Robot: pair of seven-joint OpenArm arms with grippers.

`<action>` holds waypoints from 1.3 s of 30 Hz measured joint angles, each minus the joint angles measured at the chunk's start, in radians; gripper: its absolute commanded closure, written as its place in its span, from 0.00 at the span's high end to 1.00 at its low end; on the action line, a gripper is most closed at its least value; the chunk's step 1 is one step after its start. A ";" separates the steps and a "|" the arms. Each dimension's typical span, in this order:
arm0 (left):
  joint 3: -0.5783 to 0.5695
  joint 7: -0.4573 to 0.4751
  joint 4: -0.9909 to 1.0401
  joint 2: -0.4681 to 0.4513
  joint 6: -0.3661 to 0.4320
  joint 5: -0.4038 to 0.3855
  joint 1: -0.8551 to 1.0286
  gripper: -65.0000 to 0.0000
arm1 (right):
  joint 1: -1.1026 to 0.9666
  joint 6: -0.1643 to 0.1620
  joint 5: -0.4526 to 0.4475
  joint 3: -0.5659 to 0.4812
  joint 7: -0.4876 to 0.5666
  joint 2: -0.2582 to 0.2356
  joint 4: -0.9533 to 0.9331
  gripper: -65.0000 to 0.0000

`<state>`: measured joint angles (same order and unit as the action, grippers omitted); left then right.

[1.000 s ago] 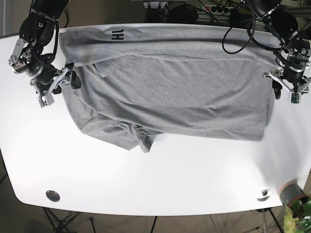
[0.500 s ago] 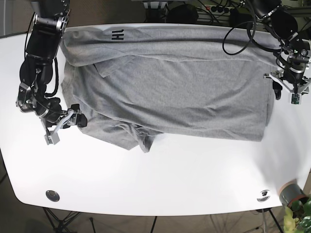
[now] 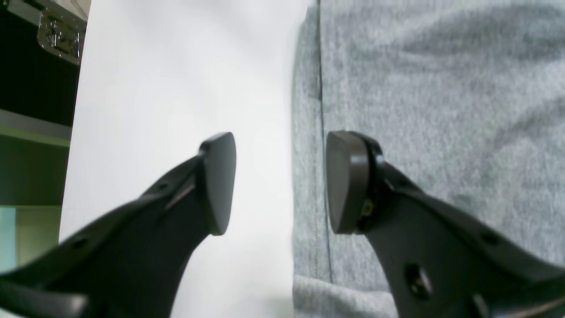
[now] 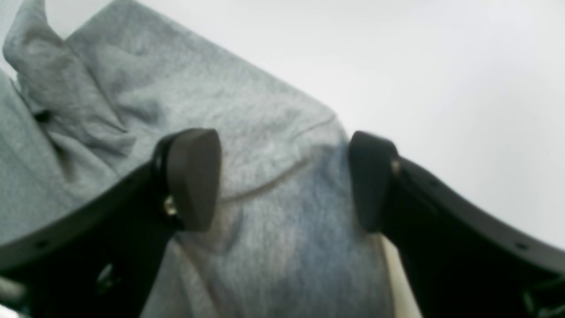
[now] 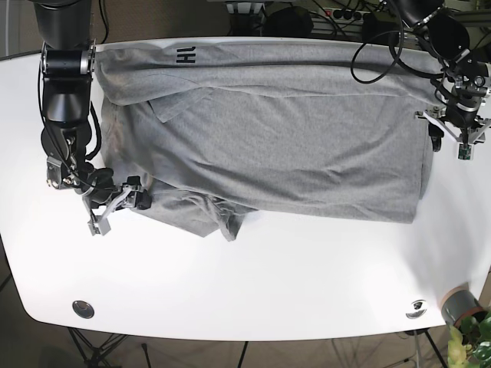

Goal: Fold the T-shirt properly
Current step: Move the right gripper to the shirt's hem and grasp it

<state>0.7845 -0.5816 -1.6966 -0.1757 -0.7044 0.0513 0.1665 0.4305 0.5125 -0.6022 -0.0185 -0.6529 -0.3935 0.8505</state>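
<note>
While both jaws gape, soft heathered grey T-shirt (image 5: 276,146) lies rumpled, stitched hem (image 3: 320,176), smooth white table (image 5: 253,284).

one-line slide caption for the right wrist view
Open right gripper straddling a rumpled corner of the grey T-shirt on the white table.

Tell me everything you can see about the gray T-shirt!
The T-shirt is soft-looking, heathered gray cloth with a small dark print near its top edge. It lies spread wide and wrinkled across the white table, with a bunched, folded flap at its lower left. A stitched hem runs along its right edge. The left gripper stands open over that hem; the right gripper stands open over the bunched corner. Neither has pinched it.
</note>
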 measured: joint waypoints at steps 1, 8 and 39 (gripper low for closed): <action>0.000 -0.001 0.000 0.000 0.000 0.001 0.000 0.47 | 0.001 0.000 -0.005 -0.006 0.015 0.000 -0.010 0.65; -0.002 -0.001 0.000 -0.003 0.000 0.001 -0.002 0.47 | 0.005 0.000 -0.008 -0.024 0.049 0.016 -0.034 0.65; -0.102 0.002 0.172 -0.066 0.000 0.102 -0.153 0.48 | -0.021 -0.076 -0.004 -0.026 0.039 0.003 0.070 0.87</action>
<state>0.6823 -0.5793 -1.5246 -0.2417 -0.7040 0.1535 0.0135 0.4099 0.4370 -0.6060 -0.0448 -0.6140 -0.3901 0.9203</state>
